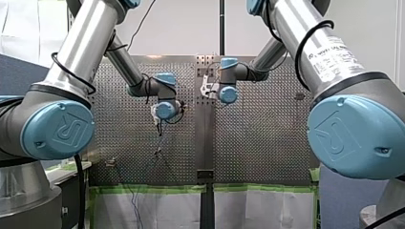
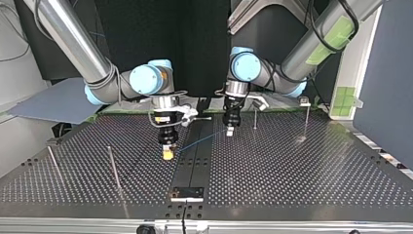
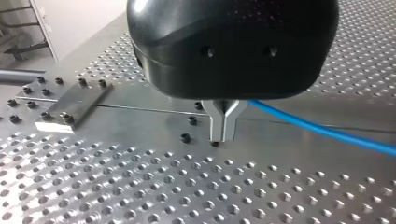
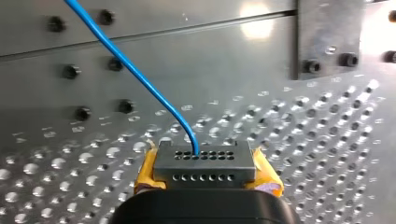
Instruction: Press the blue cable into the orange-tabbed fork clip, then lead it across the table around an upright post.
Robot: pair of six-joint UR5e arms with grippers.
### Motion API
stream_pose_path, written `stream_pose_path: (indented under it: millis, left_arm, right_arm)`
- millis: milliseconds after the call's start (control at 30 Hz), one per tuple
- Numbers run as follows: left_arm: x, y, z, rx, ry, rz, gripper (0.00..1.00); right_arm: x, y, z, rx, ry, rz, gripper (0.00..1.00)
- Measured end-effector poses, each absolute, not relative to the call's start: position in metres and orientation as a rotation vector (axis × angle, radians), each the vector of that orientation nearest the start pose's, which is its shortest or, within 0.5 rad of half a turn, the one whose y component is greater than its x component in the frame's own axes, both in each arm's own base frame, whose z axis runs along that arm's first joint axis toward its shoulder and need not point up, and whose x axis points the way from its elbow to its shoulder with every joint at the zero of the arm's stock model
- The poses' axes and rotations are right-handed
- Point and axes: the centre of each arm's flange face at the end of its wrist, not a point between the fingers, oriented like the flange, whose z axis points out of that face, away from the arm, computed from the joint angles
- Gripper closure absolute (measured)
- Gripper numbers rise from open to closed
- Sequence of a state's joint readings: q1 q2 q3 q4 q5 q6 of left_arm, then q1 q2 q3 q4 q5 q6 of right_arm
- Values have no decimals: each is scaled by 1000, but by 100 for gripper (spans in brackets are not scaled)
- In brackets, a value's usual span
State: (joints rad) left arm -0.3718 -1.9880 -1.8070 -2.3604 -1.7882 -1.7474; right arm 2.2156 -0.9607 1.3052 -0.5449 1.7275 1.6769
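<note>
**Above the table [image 2: 292, 170], blue cable [image 2: 197, 141] gripped twice**

My right gripper [image 2: 168, 153] has its yellow pads clamped on the cable. From there it runs straight and taut to my left gripper [image 2: 229, 130], metal fingers pinched tight on it.

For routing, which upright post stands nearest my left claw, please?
The post second from the top view's right, right beside my left claw; the others stand farther.

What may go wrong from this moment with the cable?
The cable runs straight between my right gripper and my left gripper; pulling them apart may slip it out. The left tips sit well above the table, but lowering too far may strike it.
</note>
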Motion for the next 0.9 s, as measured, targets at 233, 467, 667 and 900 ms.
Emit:
stream_pose_path:
  millis: [233,467,667,900]
  left_arm:
    - [514,-325,236,-18,1476,-287,100]
    - [517,-335,250,-3,1485,-293,100]
    - [522,-343,263,3,1479,-300,100]
    - [524,-346,268,4,1474,-303,100]
  right_arm:
    - [530,-511,310,1331,-939,1787,100]
    - [526,-514,322,1309,-938,1797,100]
    - [521,-518,332,1289,-942,1806,100]
    - [516,-524,342,1268,-940,1810,100]
